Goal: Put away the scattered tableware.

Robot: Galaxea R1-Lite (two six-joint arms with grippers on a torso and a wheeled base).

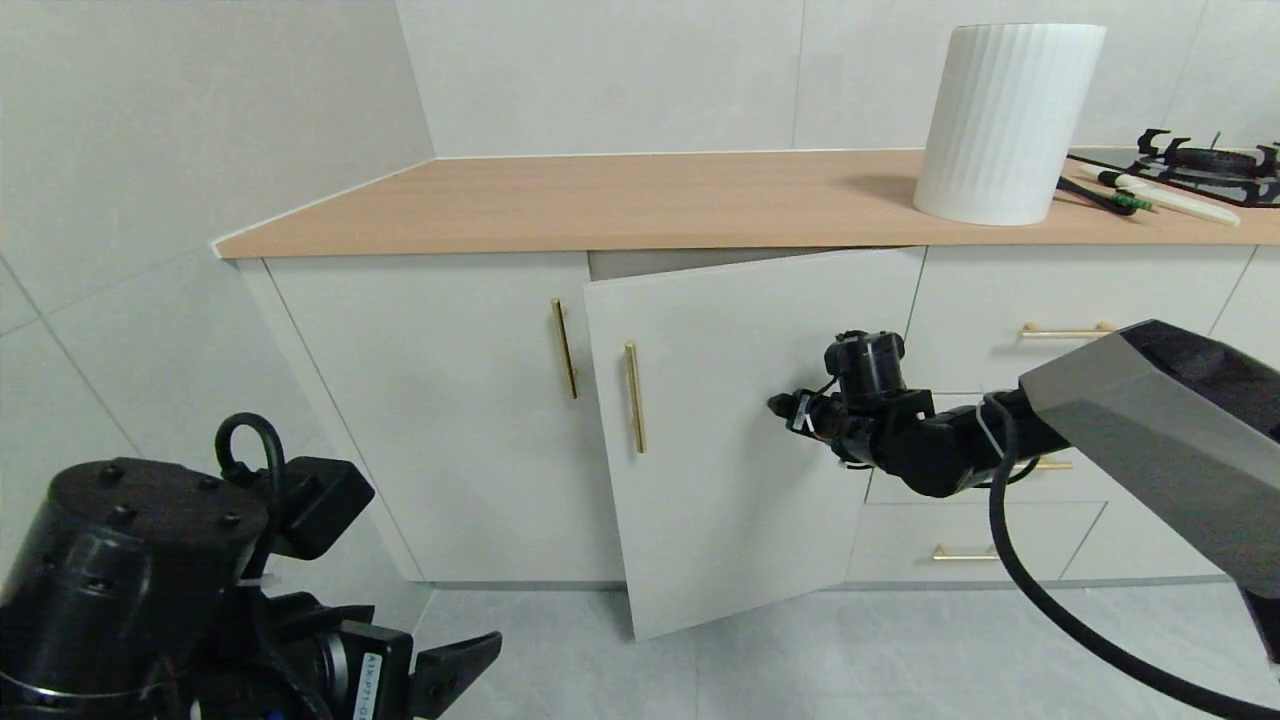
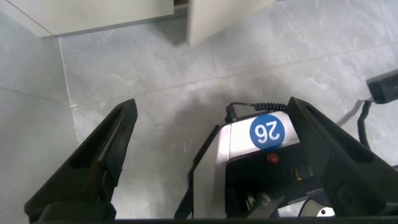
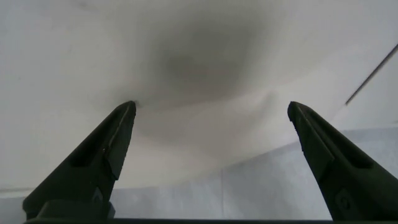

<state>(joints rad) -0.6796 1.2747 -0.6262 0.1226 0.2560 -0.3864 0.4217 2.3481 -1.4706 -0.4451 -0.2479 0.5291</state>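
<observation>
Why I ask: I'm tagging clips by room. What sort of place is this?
Most likely a kitchen: a wooden countertop over white cabinets, one cabinet door ajar, a gas burner at the counter's right end, and tiled walls.
</observation>
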